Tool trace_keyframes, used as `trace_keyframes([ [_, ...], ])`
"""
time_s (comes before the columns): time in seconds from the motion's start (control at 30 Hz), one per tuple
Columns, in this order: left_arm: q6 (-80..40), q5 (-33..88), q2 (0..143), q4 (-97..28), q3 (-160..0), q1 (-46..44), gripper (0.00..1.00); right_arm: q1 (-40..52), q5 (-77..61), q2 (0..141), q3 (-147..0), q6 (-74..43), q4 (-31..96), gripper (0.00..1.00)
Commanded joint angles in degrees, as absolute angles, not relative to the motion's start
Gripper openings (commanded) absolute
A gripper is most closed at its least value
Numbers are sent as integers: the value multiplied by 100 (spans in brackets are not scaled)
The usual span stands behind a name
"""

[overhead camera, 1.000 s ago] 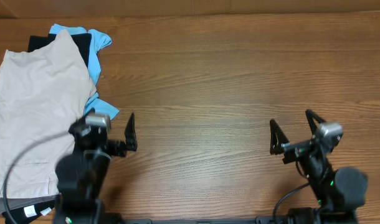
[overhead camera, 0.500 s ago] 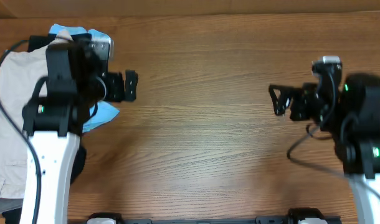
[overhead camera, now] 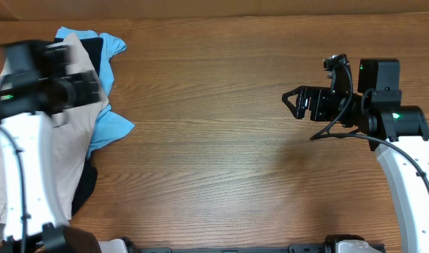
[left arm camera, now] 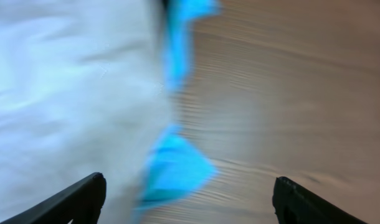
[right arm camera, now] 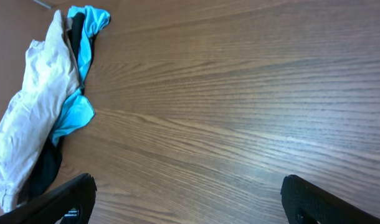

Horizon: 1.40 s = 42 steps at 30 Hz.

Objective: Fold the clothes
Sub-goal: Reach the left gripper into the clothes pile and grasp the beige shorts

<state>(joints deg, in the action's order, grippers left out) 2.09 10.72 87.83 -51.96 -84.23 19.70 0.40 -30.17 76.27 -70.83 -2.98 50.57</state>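
Observation:
The pale beige shorts [overhead camera: 63, 147] lie crumpled on a pile at the table's left edge, partly hidden by my left arm. They also show in the left wrist view [left arm camera: 53, 93] and in the right wrist view [right arm camera: 34, 106]. My left gripper [overhead camera: 91, 86] is blurred in the overhead view and hovers over the pile's right edge. In its wrist view it [left arm camera: 190, 211] is open and empty above the shorts' edge. My right gripper [overhead camera: 292, 102] is open and empty over bare wood at the right, far from the pile; its wrist view [right arm camera: 187, 205] shows the same.
A light blue garment [overhead camera: 110, 130] sticks out from under the shorts and shows in both wrist views [left arm camera: 174, 168] [right arm camera: 75, 115]. A black garment [overhead camera: 84, 190] lies beneath the pile. The wooden table [overhead camera: 214, 161] spreads between the arms.
Both arms moved away from the front edge. The left gripper swung away and left over the clothes pile. The right gripper moved towards the far side and slightly left. Both stayed open.

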Motion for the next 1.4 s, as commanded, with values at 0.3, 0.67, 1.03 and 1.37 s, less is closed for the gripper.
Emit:
trace_keyframes([
  [0.3, 257, 1210, 10460, -4309, -8569, 4145, 81, 30, -3177, 7653, -7240, -303, 5096, 98],
  [0.67, 1234, 1485, 10735, -3653, -8578, 5177, 78, 30, -3094, 7653, -7238, -303, 5196, 98],
  [1.03, 1592, 701, 11450, -3485, -8578, 5245, 72, 30, -3094, 7653, -7238, -303, 5330, 98],
  [1.37, 1398, 934, 11596, -3481, -8578, 5363, 13, 30, -3094, 7653, -7238, -305, 5323, 98],
])
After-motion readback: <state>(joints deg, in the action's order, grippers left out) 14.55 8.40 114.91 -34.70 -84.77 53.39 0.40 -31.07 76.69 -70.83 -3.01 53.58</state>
